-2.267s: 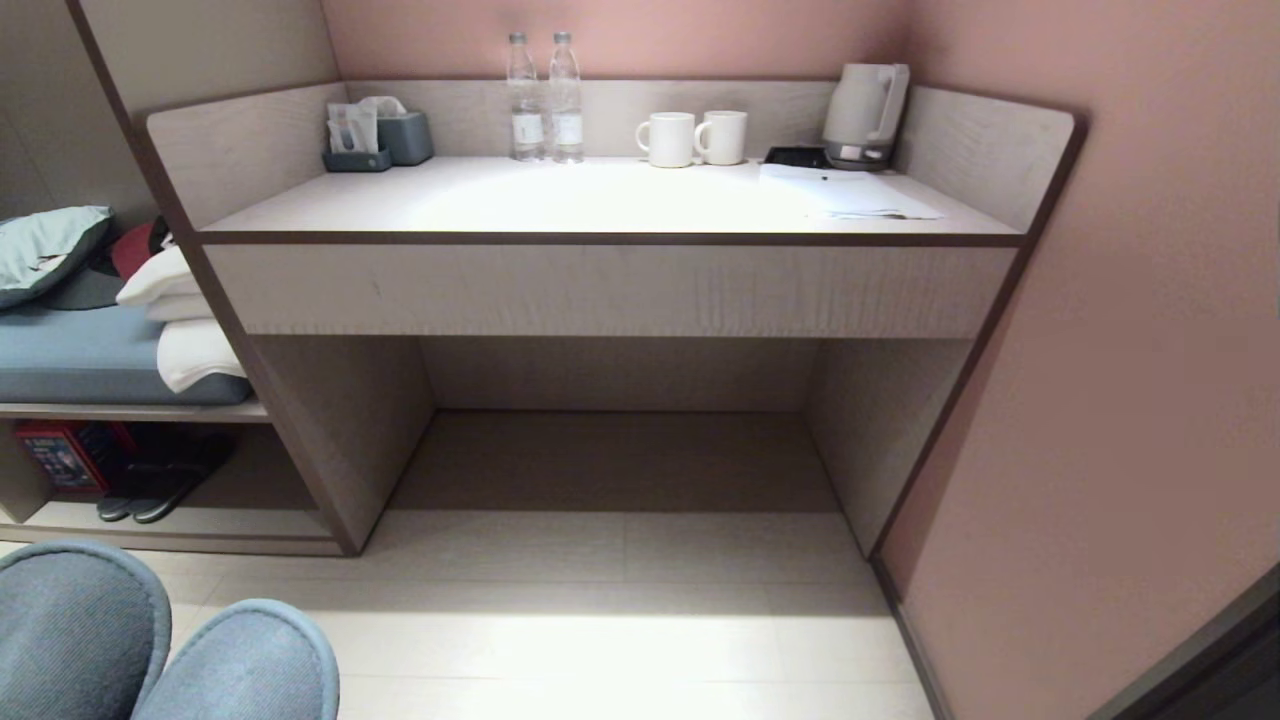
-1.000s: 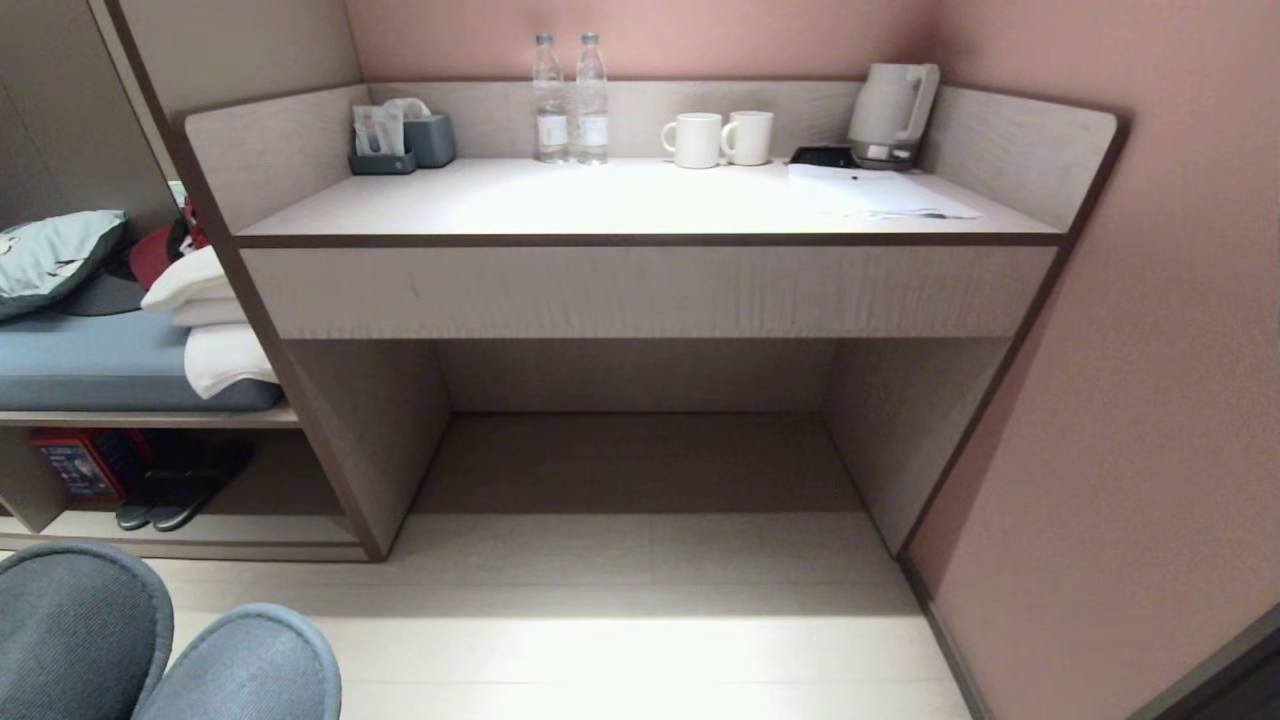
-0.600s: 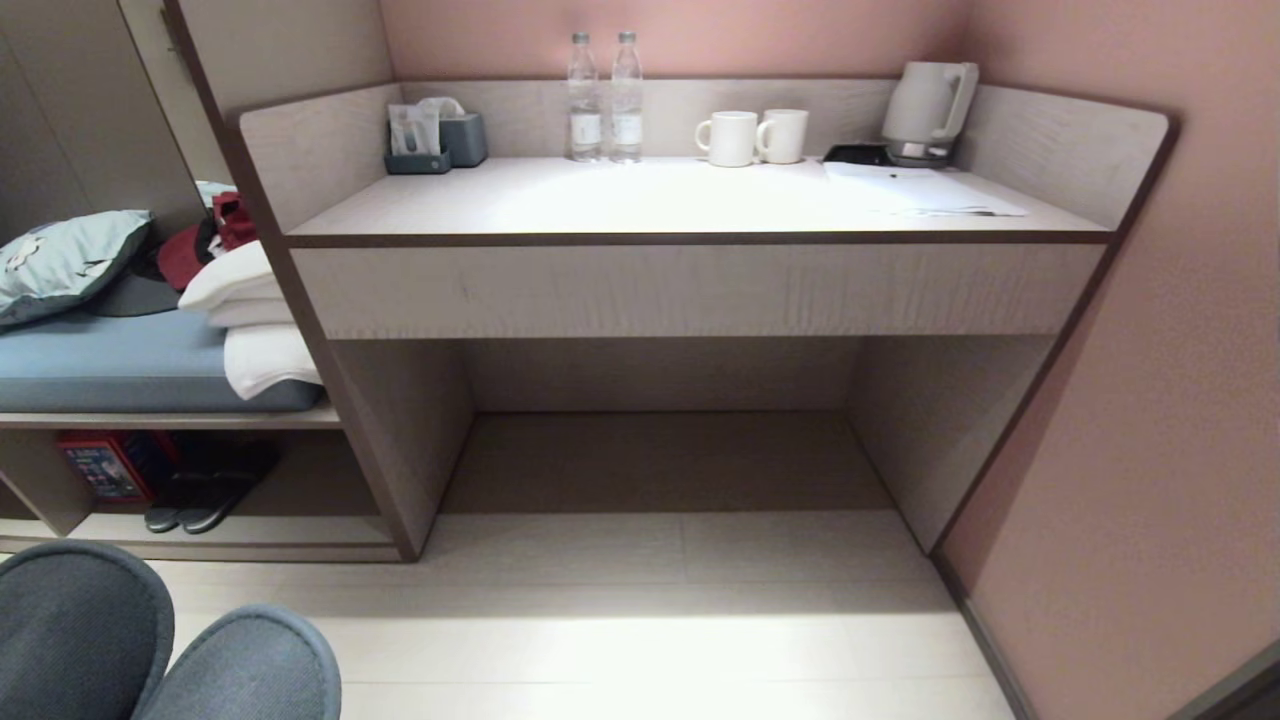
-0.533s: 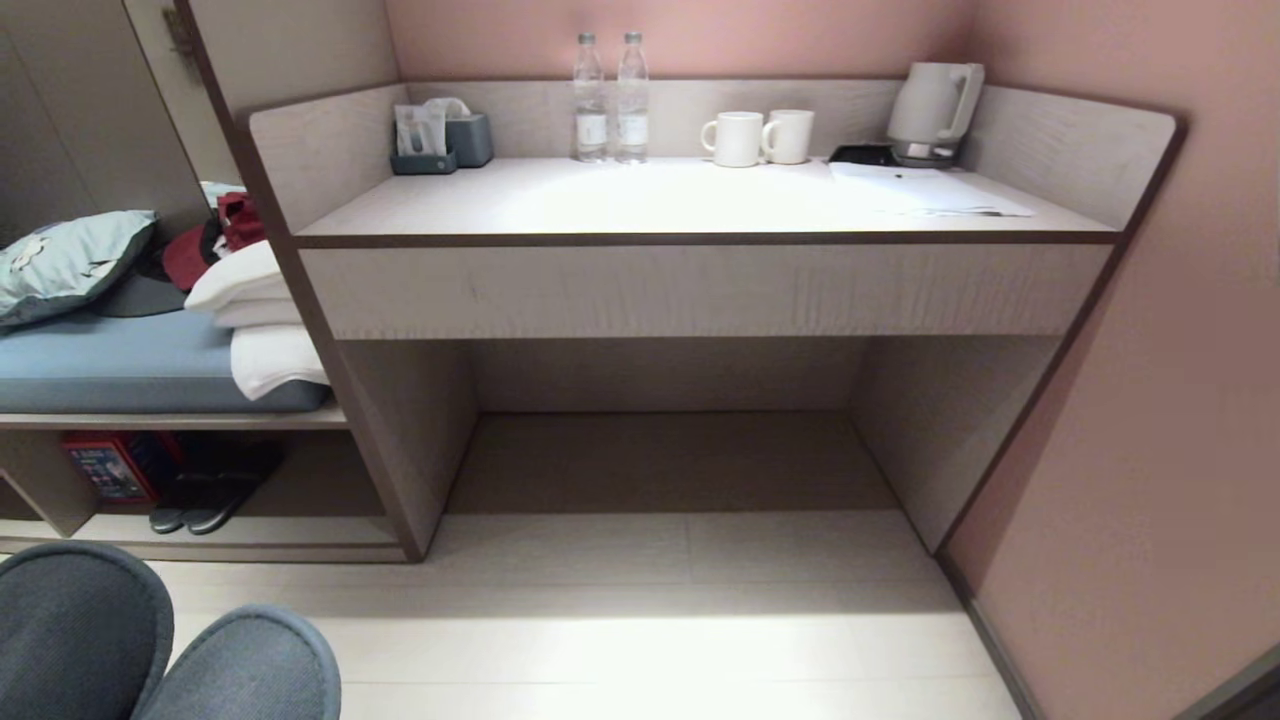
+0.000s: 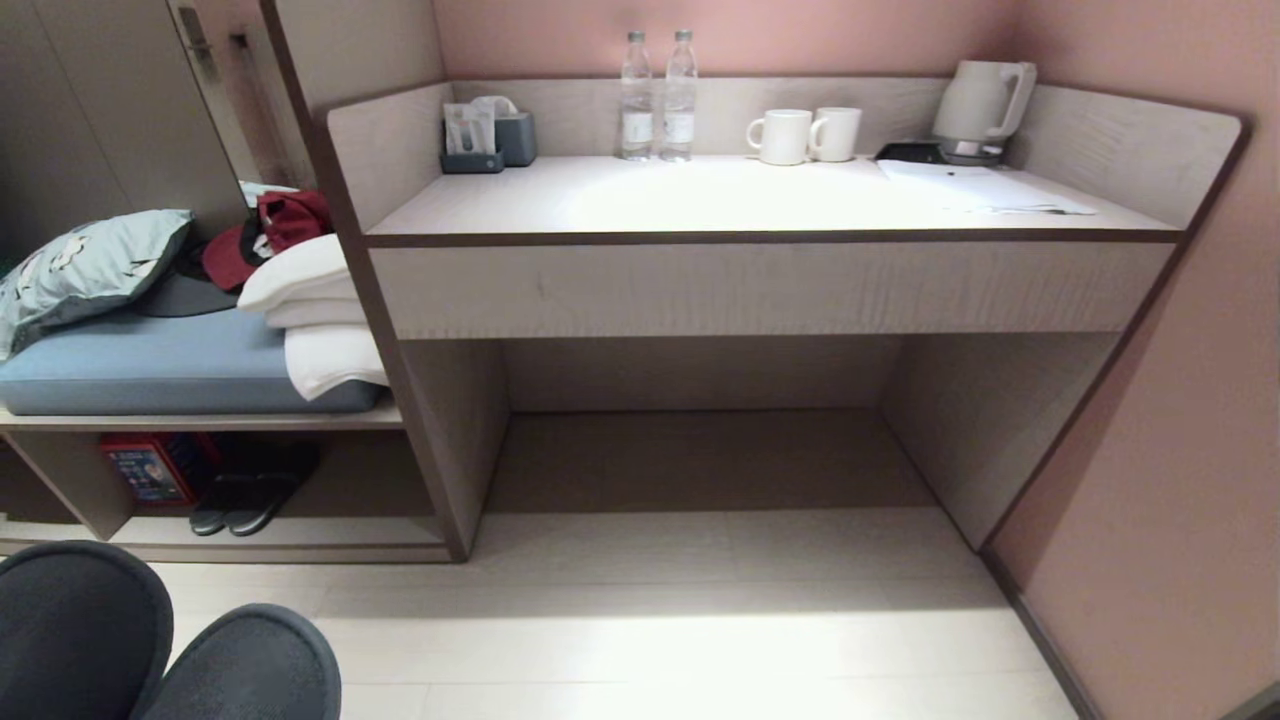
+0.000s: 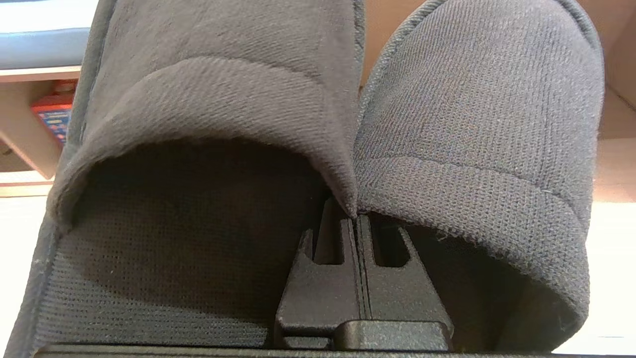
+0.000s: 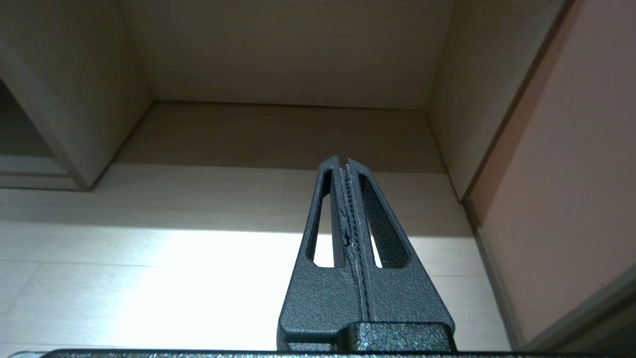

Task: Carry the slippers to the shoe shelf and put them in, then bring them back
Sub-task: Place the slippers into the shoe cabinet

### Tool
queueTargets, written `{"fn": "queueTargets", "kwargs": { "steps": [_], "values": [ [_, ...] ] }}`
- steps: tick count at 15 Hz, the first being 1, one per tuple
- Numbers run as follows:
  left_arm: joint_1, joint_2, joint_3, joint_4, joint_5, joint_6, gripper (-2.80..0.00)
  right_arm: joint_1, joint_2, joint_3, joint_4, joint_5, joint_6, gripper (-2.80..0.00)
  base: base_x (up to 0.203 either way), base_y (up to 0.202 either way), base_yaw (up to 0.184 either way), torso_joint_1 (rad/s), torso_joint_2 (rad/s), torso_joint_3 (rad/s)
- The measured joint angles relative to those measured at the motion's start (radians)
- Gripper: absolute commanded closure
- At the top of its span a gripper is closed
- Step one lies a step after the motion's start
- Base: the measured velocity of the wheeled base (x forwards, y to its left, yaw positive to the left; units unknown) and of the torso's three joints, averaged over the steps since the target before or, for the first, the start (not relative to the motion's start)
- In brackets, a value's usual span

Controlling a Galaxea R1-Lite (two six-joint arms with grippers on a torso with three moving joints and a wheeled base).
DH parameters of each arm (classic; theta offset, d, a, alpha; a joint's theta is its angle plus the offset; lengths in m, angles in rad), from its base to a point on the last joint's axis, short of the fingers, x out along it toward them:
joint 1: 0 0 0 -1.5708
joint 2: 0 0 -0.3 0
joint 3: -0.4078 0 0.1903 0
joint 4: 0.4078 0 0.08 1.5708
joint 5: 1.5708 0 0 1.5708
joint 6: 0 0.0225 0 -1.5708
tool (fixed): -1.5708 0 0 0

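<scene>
2 water bottles (image 5: 657,95), 2 white mugs (image 5: 803,135), 1 kettle (image 5: 978,100) — plus 2 charcoal slippers (image 5: 150,650) and 2 dark slippers (image 5: 245,495) in the shoe shelf (image 5: 270,535).

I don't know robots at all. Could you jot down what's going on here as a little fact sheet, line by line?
Carried: slippers, two, side by side
Held by: left claw, shut, pinching their inner edges together
Right claw: shut, holding nothing, above the floor
Shoe shelf: low, ahead on the left
Already in it: another dark pair, red box
Straight ahead: desk
</scene>
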Motion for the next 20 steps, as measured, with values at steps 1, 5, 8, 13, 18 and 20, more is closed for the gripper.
{"fn": "queueTargets", "kwargs": {
  "steps": [1,5,8,13,18,20],
  "values": [
    [0.0,0.0,0.0,-0.001,-0.001,0.0,0.0,0.0,0.0,0.0,0.0,0.0,0.0,0.0,0.0,0.198,-0.002,0.001,0.0,-0.001],
    [0.0,0.0,0.0,0.0,0.0,0.002,0.0,0.0,0.0,0.0,0.0,0.0,0.0,0.0,0.0,0.197,-0.001,0.003,0.0,0.002],
    [0.0,0.0,0.0,-0.001,-0.001,0.003,0.0,0.0,0.0,0.0,0.0,0.0,0.0,0.0,0.0,0.196,0.001,0.001,0.0,0.003],
    [0.0,0.0,0.0,-0.001,0.0,0.005,0.0,0.0,0.0,0.0,0.0,0.0,0.0,0.0,0.0,0.196,-0.002,0.004,0.0,0.001],
    [0.0,0.0,0.0,-0.001,-0.001,0.005,0.0,0.0,0.0,0.0,0.0,0.0,0.0,0.0,0.0,0.194,-0.002,0.003,0.0,0.001],
    [0.0,0.0,0.0,-0.002,0.0,0.007,0.0,0.0,0.0,0.0,0.0,0.0,0.0,0.0,0.0,0.198,-0.002,0.004,0.0,0.002]
  ]
}}
